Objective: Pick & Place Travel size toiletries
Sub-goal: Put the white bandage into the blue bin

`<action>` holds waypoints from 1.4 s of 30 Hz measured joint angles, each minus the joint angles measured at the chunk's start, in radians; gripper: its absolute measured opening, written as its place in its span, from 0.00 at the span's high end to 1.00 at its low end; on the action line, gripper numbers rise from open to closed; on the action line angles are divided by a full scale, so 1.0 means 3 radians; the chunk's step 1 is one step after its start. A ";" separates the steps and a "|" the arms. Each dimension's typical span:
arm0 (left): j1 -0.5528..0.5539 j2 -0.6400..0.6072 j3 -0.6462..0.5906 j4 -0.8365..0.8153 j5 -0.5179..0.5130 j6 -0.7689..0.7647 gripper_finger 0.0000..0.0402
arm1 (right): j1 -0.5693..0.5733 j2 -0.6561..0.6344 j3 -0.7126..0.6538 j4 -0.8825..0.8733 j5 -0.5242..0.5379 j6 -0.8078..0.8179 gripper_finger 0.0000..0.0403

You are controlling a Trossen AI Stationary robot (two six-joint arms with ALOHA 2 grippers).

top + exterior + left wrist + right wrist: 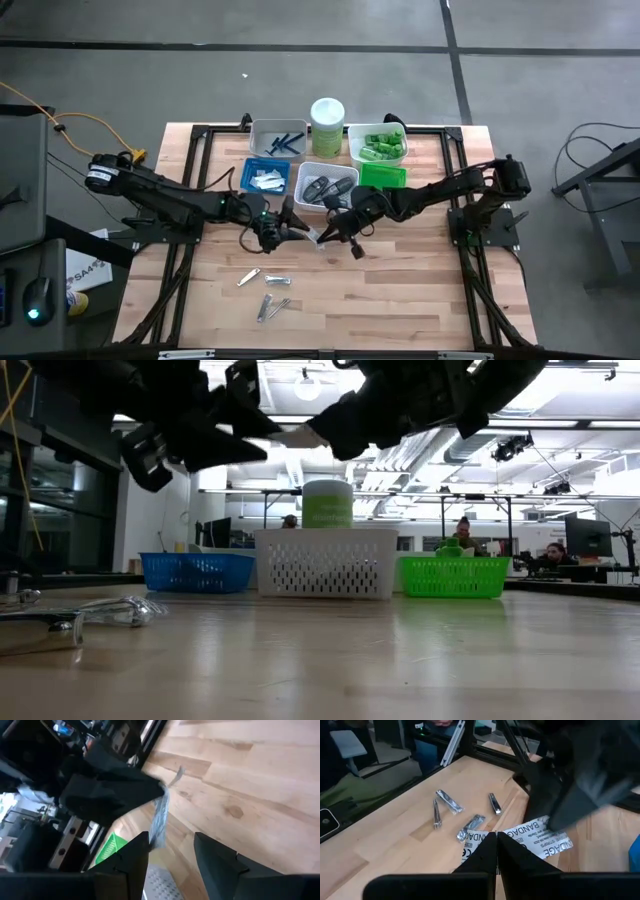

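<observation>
The wooden bench (pixel 400 300) carries five trays at its far side: a white tray (pixel 325 186) with dark oval cases in the middle, a blue tray (pixel 266 176) left of it, and a green tray (pixel 383 176) to its right, with two more behind them. Both arms meet above the bench centre, just in front of the white tray. The right gripper (pixel 322 236) is clamped on one end of a bandage packet (pixel 540 840), held in the air. The left gripper (pixel 297 230) is just beside the other end of the packet, with its fingers (pixel 131 857) apart. Silver clippers (pixel 272 303) lie on the bench nearer the front edge, well apart from both grippers.
</observation>
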 joint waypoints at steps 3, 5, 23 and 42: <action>0.0002 -0.0003 -0.0002 0.0044 -0.0012 0.0018 0.61 | 0.0002 0.0001 0.0000 0.0096 -0.0003 0.0000 0.99; 0.0001 -0.0005 -0.0001 0.0041 -0.0012 0.0018 0.61 | 0.0003 0.0001 0.0000 0.0130 -0.0005 0.0000 0.99; 0.0001 -0.0004 0.0002 0.0326 -0.0002 0.0025 0.63 | 0.0000 0.0011 0.0000 0.0247 0.0095 -0.0001 0.99; 0.0003 -0.0005 0.0002 0.0289 0.0024 0.0014 0.99 | 0.0005 0.0011 0.0000 0.0254 0.0194 -0.0063 0.99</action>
